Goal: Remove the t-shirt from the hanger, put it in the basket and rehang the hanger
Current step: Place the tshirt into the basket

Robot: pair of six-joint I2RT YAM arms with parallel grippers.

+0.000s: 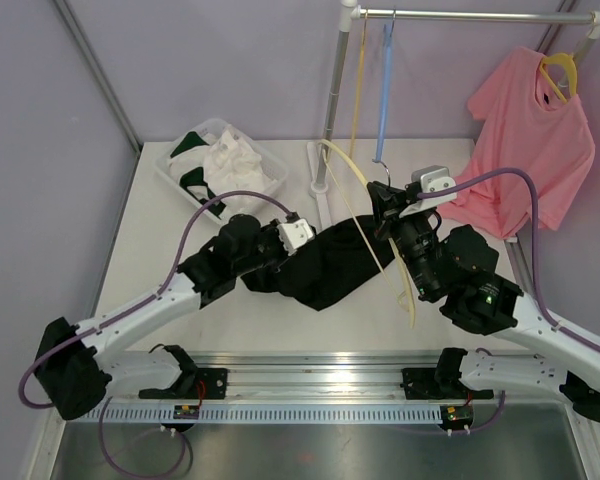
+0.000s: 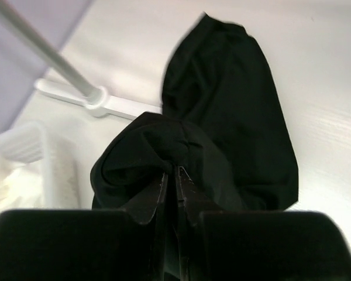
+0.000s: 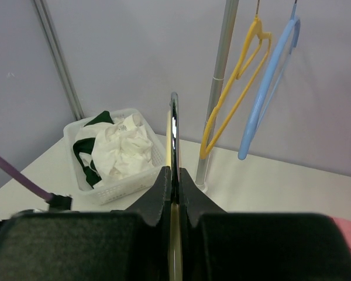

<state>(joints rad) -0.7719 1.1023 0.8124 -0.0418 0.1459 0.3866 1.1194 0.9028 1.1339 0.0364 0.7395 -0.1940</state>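
Top external view: black t-shirt (image 1: pixel 330 268) heaped on white table (image 1: pixel 280 328) between both arms, cream hanger (image 1: pixel 410 305) slanting across its right edge. Left gripper (image 2: pixel 174 171) pinched on a fold of the black t-shirt; right gripper (image 3: pixel 174 171) clamped on the cream hanger.

I see bare surface (image 1: pixel 150 235) free left of black t-shirt (image 1: pixel 330 265). Basket (image 1: pixel 166 168) blocks far-left corner. Rack pole (image 1: pixel 337 90), blue hanger (image 1: pixel 383 90) crowd far middle. Pink shirt (image 1: pixel 535 150) fills far right.
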